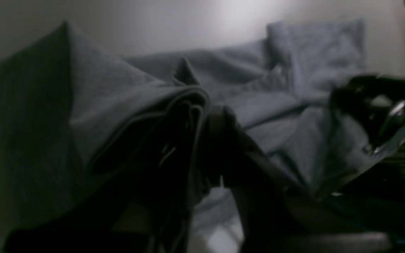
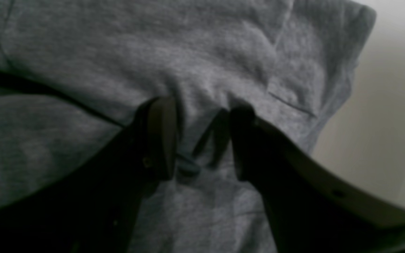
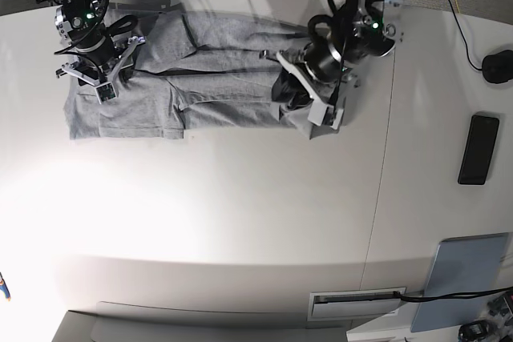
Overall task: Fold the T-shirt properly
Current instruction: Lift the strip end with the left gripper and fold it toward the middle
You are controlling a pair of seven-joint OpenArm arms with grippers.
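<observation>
1 wide white table (image 3: pixel 240 214) carries everything. 1 grey T-shirt (image 3: pixel 216 78) lies stretched along its far edge, partly folded lengthwise, between 2 arms. 1 pale-blue pad (image 3: pixel 469 278) sits at the near right corner, 1 black phone (image 3: pixel 478 150) and 1 black mouse (image 3: pixel 498 64) lie well apart from the cloth.

At the right gripper (image 2: pixel 200 140), the wrist view shows its fingers (image 2: pixel 160 137) parted, hovering above the fabric, nothing pinched.

At the left gripper (image 1: pixel 202 147), the wrist view shows bunched layered hems clamped between closed jaws; the base view shows this too.
</observation>
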